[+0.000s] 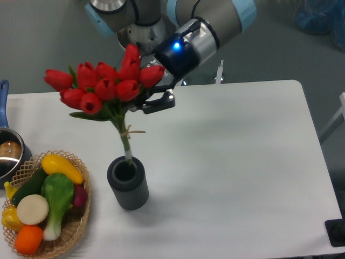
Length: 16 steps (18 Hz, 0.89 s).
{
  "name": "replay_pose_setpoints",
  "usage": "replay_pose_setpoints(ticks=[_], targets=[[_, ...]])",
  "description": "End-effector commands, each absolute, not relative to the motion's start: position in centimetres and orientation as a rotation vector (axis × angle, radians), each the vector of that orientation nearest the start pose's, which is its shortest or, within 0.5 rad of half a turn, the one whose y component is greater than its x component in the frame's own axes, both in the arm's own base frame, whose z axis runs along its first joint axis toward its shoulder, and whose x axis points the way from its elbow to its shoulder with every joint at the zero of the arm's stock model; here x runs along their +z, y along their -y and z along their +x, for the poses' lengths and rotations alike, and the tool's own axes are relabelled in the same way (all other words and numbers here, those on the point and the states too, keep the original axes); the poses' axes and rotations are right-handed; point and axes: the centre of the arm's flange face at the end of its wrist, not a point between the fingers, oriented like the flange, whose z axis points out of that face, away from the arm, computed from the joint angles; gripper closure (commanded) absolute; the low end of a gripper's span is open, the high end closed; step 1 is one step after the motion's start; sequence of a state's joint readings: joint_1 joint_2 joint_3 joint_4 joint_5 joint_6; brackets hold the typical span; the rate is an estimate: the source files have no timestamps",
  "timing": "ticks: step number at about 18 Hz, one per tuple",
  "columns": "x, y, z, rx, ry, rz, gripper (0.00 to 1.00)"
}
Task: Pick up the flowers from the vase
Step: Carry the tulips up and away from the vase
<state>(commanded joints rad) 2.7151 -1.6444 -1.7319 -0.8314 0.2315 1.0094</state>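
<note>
Up above the table [242,162], the gripper [144,100] is closed on the flowers [108,89], pinching them just under the red heads, where the leaves are. One dark finger [159,103] shows at the right side of the bunch; the other is hidden behind the blooms. The red tulips spread out to the left of the gripper. Their green stems hang down and lean a little, tied with a bit of string. The bottom tip of the stems looks to be right at the mouth of the vase [128,183], maybe just inside it; it is hard to tell.

The vase stands upright on the table. Beside it, to the left, sits a basket [75,226] of toy vegetables [46,199], and a pot [8,154] is at the far left edge.

To do this step well, the arm should likely go straight up, slowly, so the stems slip free without tipping the vase.
</note>
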Motion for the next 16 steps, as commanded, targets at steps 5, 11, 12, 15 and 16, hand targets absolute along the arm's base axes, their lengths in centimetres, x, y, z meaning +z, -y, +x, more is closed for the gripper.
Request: replay_pose_setpoints(ticks=[5, 11, 12, 15, 16], targets=[[51.4, -40.4, -39.4, -0.156, -0.175, -1.875, 0.73], [50.4, -38.9, -41.7, -0.137, -0.126, -1.885, 0.75], [50.4, -38.8, -41.7, -0.136, -0.125, -1.884, 0.75], [50.4, -38.0, -42.4, -0.124, -0.11, -1.883, 0.75], [50.4, -37.8, -42.6, -0.123, -0.105, -1.883, 0.75]])
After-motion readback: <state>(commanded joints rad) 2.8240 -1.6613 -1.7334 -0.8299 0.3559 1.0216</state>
